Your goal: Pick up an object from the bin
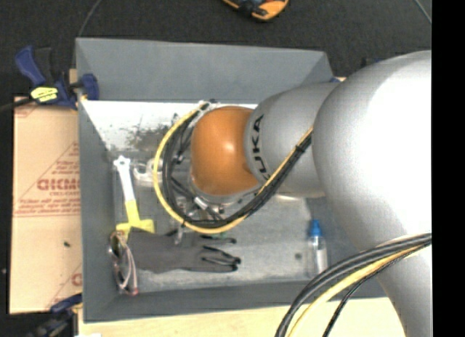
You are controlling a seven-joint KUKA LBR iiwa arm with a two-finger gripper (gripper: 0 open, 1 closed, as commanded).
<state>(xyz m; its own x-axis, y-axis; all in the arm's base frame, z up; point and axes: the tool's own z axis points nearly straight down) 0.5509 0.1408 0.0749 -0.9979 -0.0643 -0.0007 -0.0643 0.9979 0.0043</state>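
Observation:
My gripper sticks out below the arm's orange cover, low over the middle of the bin floor. Right under it lies a black glove, flat along the near wall with its fingers pointing right. The gripper's tip is at the glove's upper edge; whether it touches the glove I cannot tell. Left of the gripper a white tool with a yellow end lies lengthwise on the floor.
A small tangle of wire-framed glasses sits in the near left corner. A clear little bottle with a blue cap lies by the right wall. The arm and its cables cover the middle and back of the bin.

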